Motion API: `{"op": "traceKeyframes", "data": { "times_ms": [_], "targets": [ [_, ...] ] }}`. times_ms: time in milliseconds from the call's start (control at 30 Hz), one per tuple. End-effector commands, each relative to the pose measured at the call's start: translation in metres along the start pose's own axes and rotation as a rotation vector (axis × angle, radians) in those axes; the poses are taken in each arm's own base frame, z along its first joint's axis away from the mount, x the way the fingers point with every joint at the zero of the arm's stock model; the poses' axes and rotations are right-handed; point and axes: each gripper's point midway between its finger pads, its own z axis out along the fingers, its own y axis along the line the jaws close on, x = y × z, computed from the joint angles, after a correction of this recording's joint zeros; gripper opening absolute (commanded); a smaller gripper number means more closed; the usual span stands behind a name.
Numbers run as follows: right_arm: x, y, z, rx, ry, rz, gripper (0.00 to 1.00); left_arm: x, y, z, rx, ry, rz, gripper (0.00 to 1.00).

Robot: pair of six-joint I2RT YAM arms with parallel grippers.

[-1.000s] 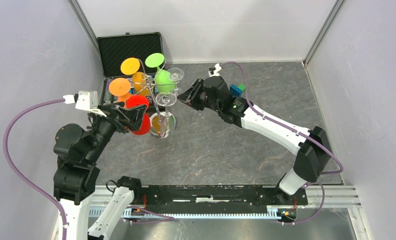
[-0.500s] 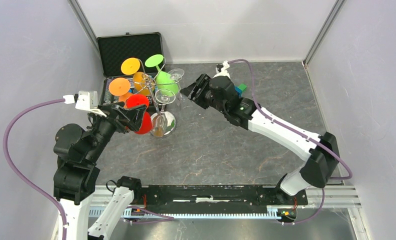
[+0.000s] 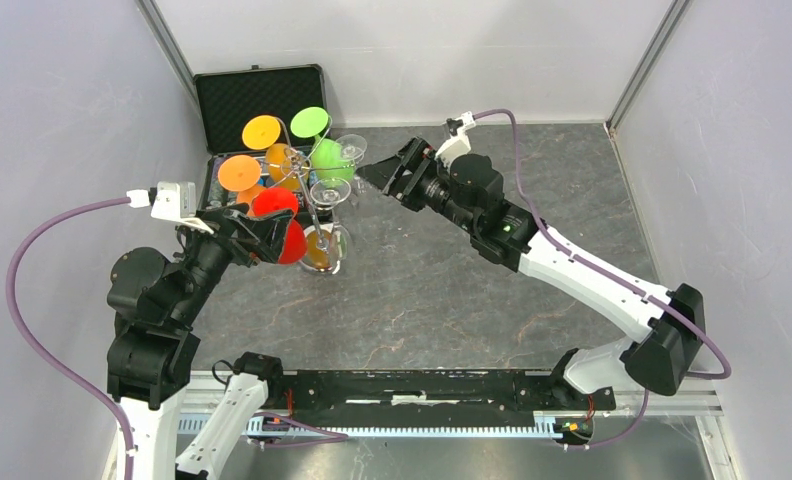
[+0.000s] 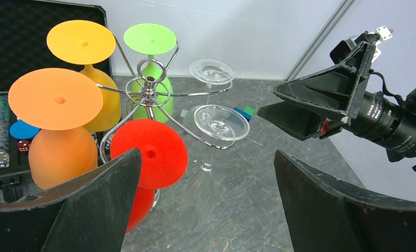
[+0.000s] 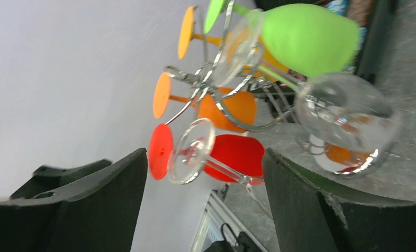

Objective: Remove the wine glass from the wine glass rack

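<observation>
The silver wire wine glass rack (image 3: 309,196) stands at the table's back left on its shiny disc base. Upside-down glasses hang from it: orange, yellow, green (image 3: 328,160), red (image 3: 284,236) and two clear ones (image 3: 330,192). My left gripper (image 3: 264,236) is open and empty just left of the red glass; its wrist view looks between its fingers at the rack hub (image 4: 149,86) and the near clear glass foot (image 4: 221,122). My right gripper (image 3: 375,178) is open and empty, just right of the clear glasses and not touching. Its wrist view shows a clear foot (image 5: 191,150) between the fingers.
An open black foam-lined case (image 3: 257,95) with poker chips stands behind and left of the rack. A small blue and green block (image 4: 243,111) lies on the grey table beyond the clear glasses. Side walls close in left and right.
My right arm has swung to the right, and its open gripper has moved slightly toward the back, still beside the clear glasses. The left arm has not moved.
</observation>
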Motion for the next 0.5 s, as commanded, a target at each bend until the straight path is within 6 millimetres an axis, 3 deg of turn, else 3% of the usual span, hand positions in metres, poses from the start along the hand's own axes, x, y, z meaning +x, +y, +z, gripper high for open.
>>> {"op": "traceKeyframes", "data": {
  "times_ms": [0,133,467],
  "targets": [
    [0.013,0.042,-0.002,-0.21,0.093,-0.006,0.85,-0.007,0.0,0.002,0.003,-0.021,0.041,1.0],
    [0.025,0.044,0.005,-0.222,0.162,0.005,0.84,-0.006,-0.001,0.002,0.008,-0.018,0.038,1.0],
    [0.028,0.024,0.019,-0.124,0.158,-0.011,0.8,-0.004,-0.001,0.003,0.01,-0.014,0.036,1.0]
  ]
}}
